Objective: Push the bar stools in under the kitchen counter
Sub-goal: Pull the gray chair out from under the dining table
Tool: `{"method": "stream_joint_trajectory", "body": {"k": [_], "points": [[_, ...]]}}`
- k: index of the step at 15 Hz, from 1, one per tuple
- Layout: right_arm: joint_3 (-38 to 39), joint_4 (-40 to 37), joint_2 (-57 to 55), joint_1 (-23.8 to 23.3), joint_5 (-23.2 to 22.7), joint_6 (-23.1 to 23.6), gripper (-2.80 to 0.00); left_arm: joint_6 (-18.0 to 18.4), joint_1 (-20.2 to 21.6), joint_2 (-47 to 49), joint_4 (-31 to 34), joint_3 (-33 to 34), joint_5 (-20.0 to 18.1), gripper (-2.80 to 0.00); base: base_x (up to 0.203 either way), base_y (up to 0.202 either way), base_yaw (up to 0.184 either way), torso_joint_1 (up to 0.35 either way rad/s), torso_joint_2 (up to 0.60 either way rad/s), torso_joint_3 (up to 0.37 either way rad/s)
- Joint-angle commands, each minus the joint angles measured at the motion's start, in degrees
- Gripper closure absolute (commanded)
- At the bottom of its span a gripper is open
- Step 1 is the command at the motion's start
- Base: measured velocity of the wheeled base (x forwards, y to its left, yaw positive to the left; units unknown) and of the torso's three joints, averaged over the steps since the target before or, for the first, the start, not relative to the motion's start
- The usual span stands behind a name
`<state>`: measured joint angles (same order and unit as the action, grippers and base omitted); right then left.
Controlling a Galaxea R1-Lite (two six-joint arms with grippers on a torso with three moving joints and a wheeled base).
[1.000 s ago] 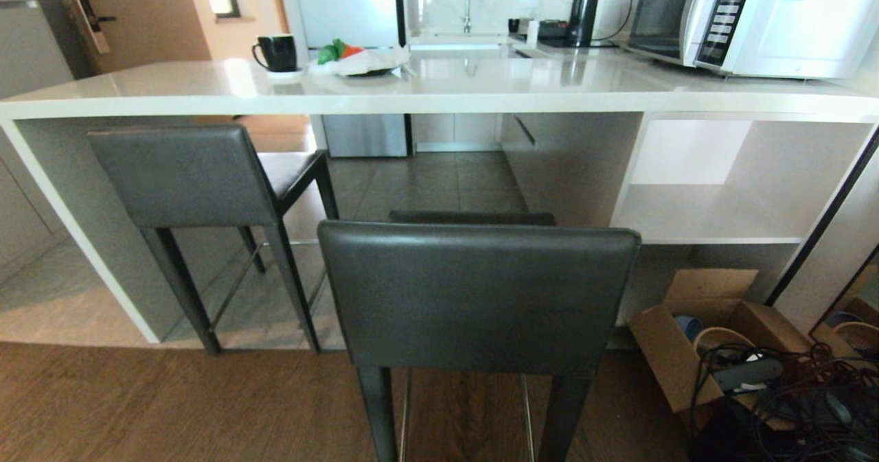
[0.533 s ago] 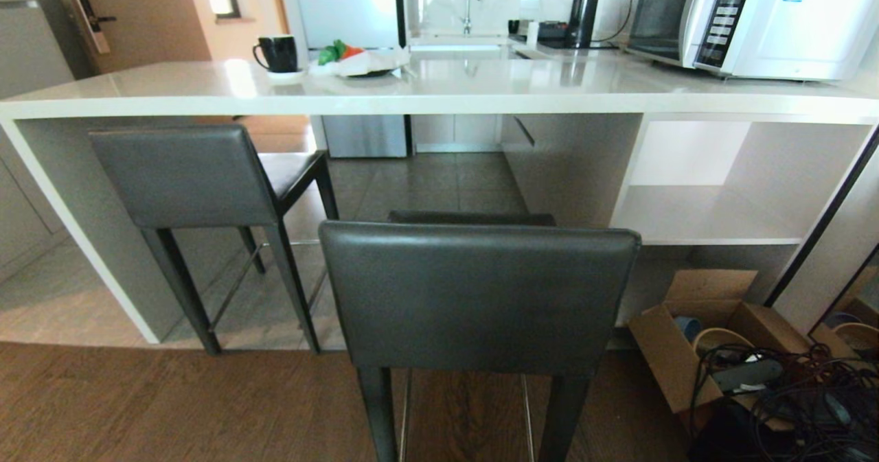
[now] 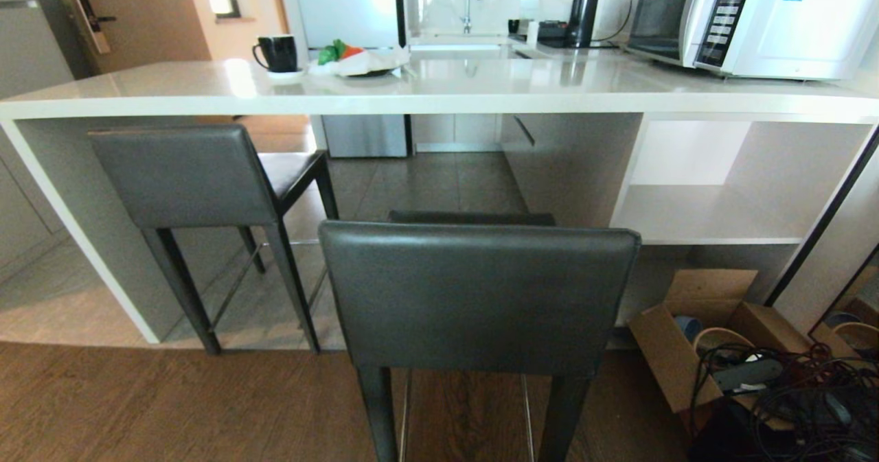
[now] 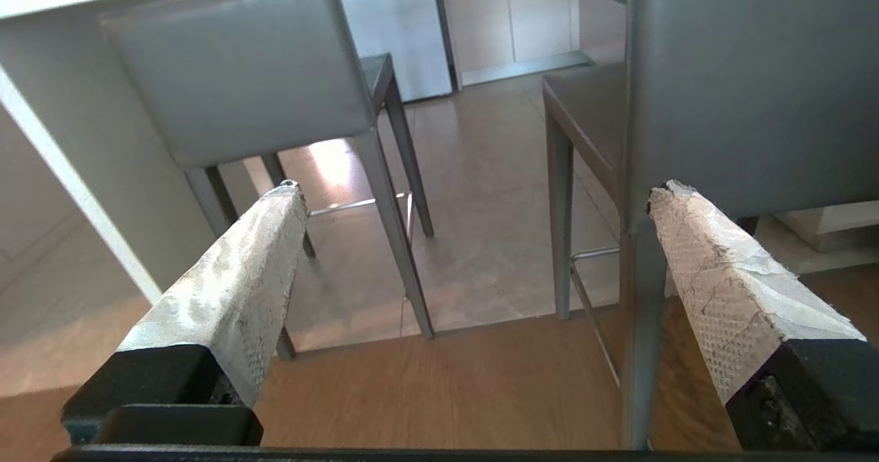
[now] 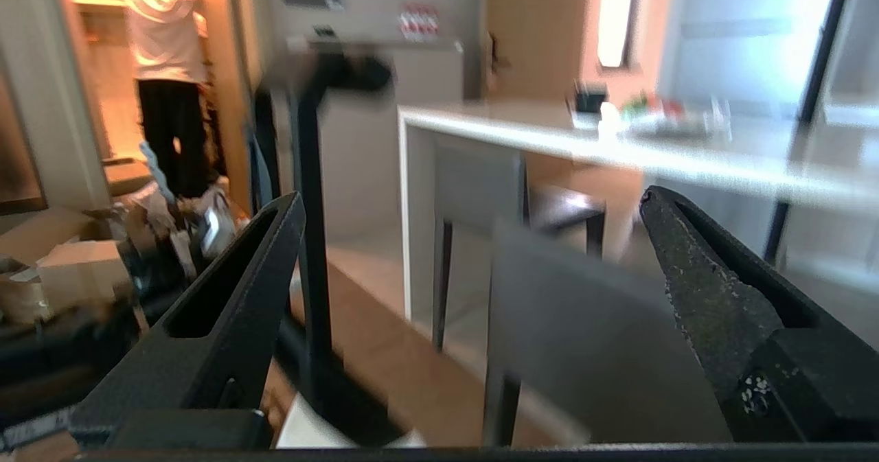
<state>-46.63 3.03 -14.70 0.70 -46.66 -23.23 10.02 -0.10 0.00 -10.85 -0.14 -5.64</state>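
Observation:
Two dark grey bar stools face the off-white kitchen counter (image 3: 439,95). The left stool (image 3: 182,174) has its seat tucked partly under the slab. The nearer stool (image 3: 477,297) stands back on the wood floor, its backrest toward me. Neither gripper shows in the head view. My left gripper (image 4: 477,189) is open and empty, low in front of the gap between the left stool (image 4: 240,71) and the nearer stool (image 4: 748,91). My right gripper (image 5: 472,196) is open and empty, just behind the nearer stool's backrest (image 5: 597,352).
A black mug (image 3: 277,53), a plate with food (image 3: 360,64) and a microwave (image 3: 748,19) sit on the counter. An open cardboard box (image 3: 693,342) and tangled cables (image 3: 790,393) lie on the floor at the right. A person (image 5: 165,71) stands far off.

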Motion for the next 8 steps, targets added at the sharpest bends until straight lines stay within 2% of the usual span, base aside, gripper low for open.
{"method": "stream_joint_trajectory", "body": {"k": [1,2,5,7,8], "points": [[5.2,-2.7,6.9,-0.9,0.4,1.0,-2.8,-0.1,0.0,0.0,0.1,0.2,0.0,-2.8,0.0,0.0,0.0,0.0,0.0,0.0],[8.3,-4.4,8.0,-1.0,2.8,3.4,-2.8,-0.3,0.0,0.1,0.3,0.2,0.0,-2.8,0.0,0.0,0.0,0.0,0.0,0.0],[20.3,-8.0,12.7,-1.1,15.0,14.9,-2.8,-1.4,0.0,0.0,5.1,0.2,0.9,-2.8,0.0,0.0,0.0,0.0,0.0,0.0],[26.0,-10.3,14.2,-1.1,28.9,18.7,-2.8,-1.6,0.0,0.1,7.6,0.2,1.4,-2.8,0.0,0.0,0.0,0.0,0.0,0.0],[29.9,-11.0,14.4,-1.1,34.1,20.0,-2.8,-2.0,0.0,0.1,7.7,0.2,1.5,-2.8,0.0,0.0,0.0,0.0,0.0,0.0]]}}
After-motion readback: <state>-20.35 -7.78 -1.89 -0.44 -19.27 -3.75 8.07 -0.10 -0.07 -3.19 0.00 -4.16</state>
